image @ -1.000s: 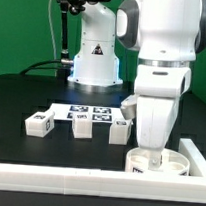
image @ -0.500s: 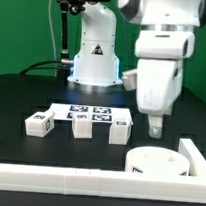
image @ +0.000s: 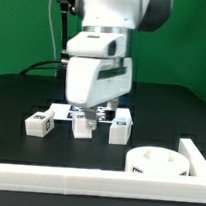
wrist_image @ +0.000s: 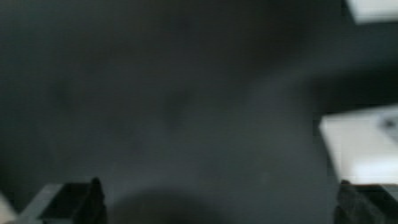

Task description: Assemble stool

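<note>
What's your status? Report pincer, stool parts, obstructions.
Pincer open, empty, by middle leg. Seat bare, no legs fitted. Nothing seen blocking.

Seat [image: 154, 163] in corner of rails [image: 85, 177]

The black table [image: 22, 90] bears the middle leg [image: 83, 129], seemingly just under the gripper [image: 98, 116]; the outer legs [image: 39, 124] flank it; the marker board [image: 80, 110] lies behind it; the round seat [image: 159, 161] sits well apart from it, by the white rails [image: 85, 178].

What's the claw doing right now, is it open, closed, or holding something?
Claw: open, holding nothing; the wrist view shows empty space between its fingers.
</note>
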{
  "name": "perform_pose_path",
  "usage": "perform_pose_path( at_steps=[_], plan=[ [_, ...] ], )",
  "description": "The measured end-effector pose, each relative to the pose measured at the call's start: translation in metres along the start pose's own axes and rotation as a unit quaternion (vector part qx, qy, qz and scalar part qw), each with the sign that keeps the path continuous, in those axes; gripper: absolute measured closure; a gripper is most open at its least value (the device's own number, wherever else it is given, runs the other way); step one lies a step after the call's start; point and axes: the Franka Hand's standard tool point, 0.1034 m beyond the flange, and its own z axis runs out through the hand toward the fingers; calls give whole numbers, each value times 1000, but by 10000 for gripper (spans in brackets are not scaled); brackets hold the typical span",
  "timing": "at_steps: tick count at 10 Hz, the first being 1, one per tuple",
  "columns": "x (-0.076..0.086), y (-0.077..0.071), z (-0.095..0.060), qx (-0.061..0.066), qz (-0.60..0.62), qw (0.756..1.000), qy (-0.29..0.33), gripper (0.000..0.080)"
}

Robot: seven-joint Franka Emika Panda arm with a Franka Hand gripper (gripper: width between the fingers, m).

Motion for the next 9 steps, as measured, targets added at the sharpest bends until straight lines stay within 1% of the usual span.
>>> perform_pose_path(
  at_steps=[1, 2, 4, 6, 7, 8, 9],
  plan=[
    [-7, 2, 1, 1, 14, 1000, -1, 150],
    [-4, 0, 1, 2, 19, 1000, -1, 150],
    [-5, 0, 1, 2, 35, 999, -1, 150],
    [-3, -1, 1, 2, 112, 994, 0, 150],
    [4, -3, 1, 5, 184, 983, -1, 150],
    [13, -5, 0, 5, 229, 973, -1, 150],
    [19, -7, -1, 11, 286, 958, 0, 150]
  ],
)
